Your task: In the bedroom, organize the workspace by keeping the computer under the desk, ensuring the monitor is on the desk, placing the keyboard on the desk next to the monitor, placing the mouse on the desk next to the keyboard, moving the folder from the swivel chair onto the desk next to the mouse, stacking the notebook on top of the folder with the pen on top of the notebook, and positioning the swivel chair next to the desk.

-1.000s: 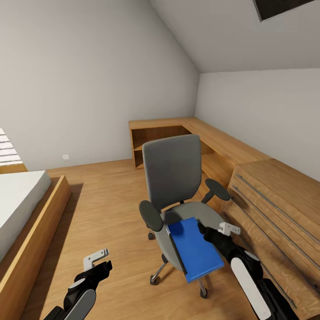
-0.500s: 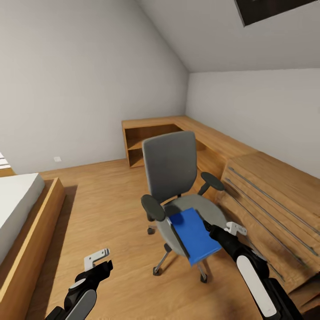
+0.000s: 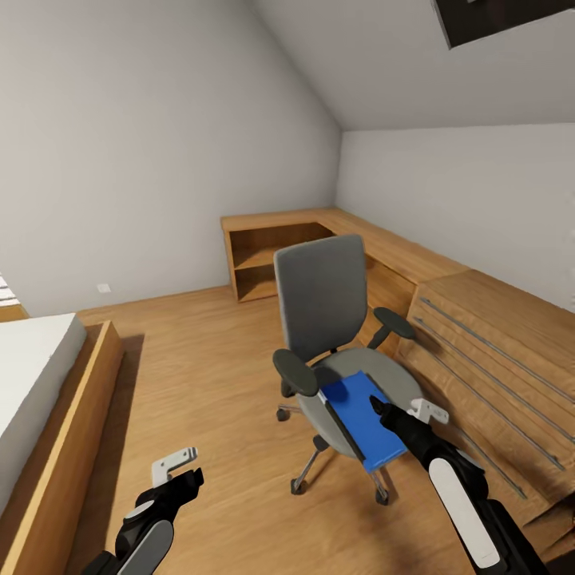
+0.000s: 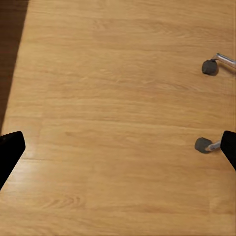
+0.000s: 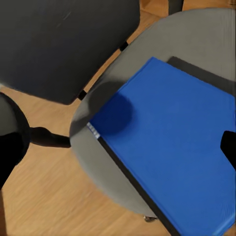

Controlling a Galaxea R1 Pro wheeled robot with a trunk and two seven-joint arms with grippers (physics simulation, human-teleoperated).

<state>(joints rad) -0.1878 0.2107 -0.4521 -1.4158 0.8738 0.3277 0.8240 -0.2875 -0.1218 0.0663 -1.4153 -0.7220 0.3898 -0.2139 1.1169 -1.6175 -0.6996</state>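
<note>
blue folder (image 3: 363, 421) lies flat on swivel chair (image 3: 327, 319) seat. our right gripper (image 3: 382, 410) hovers above it, fingers spread, empty. we should drop lower, pinch the near edge squarely.

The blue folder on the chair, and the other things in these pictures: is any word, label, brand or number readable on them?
No text can be read anywhere.
The blue folder has a small pale label at the end of its spine; it is too small and blurred to read.
The swivel chair and the wooden desk show no writing.
</note>
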